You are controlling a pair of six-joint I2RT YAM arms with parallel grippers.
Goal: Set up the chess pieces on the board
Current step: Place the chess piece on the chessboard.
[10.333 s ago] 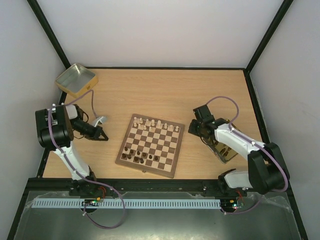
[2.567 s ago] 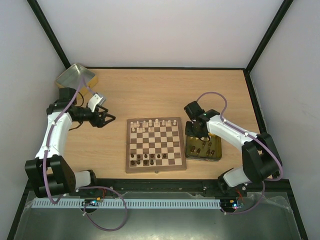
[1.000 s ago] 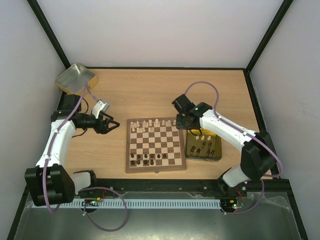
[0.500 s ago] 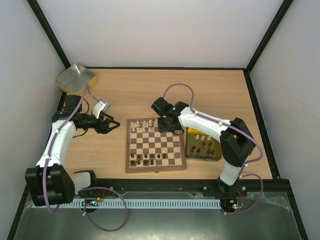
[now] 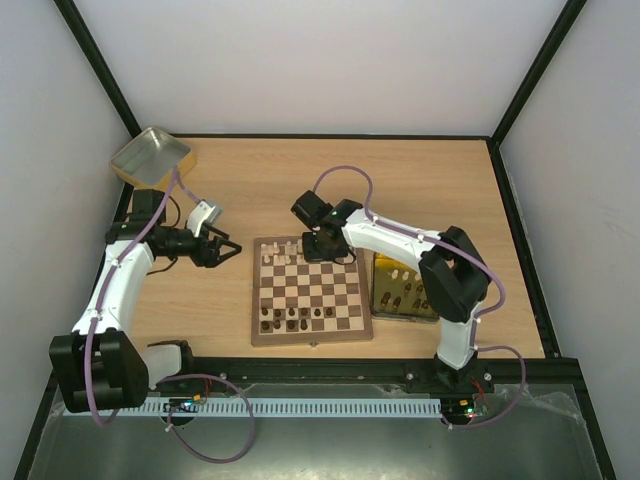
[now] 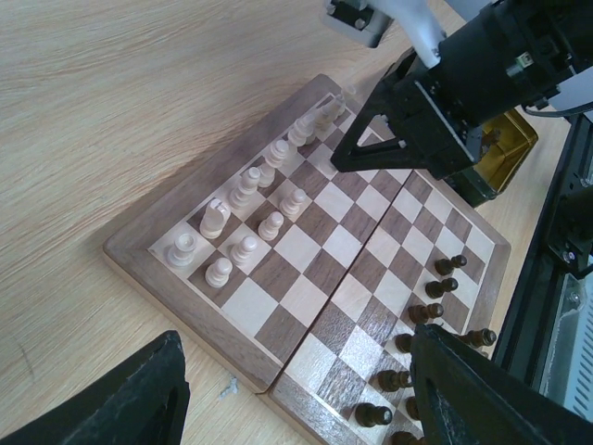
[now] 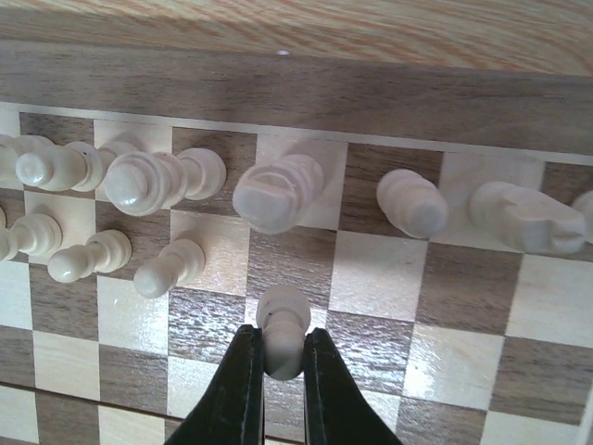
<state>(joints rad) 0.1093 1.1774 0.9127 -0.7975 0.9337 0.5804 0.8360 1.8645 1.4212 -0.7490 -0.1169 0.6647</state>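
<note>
The board point(image 5: 330, 285) lies in the middle of the table. Cream chess pieces point(image 5: 283, 256) stand along its far rows and dark ones point(image 5: 295, 318) along its near rows. My right gripper point(image 7: 283, 362) is shut on a cream pawn point(image 7: 283, 320), held just above a square in front of the cream back row point(image 7: 278, 190). From above, the right gripper point(image 5: 320, 250) hangs over the board's far edge. My left gripper point(image 5: 228, 248) stands open and empty just off the board's left side, its fingers point(image 6: 120, 399) wide apart over the bare table.
A gold tin point(image 5: 432, 292) holding several loose cream and dark pieces sits right of the board. A second gold tin point(image 5: 150, 158) stands at the far left corner. Black frame rails run along the table's edges.
My right arm has swung left from above the gold tin to the board's far rows, carrying the cream pawn. The left arm has stayed still over the last second.
</note>
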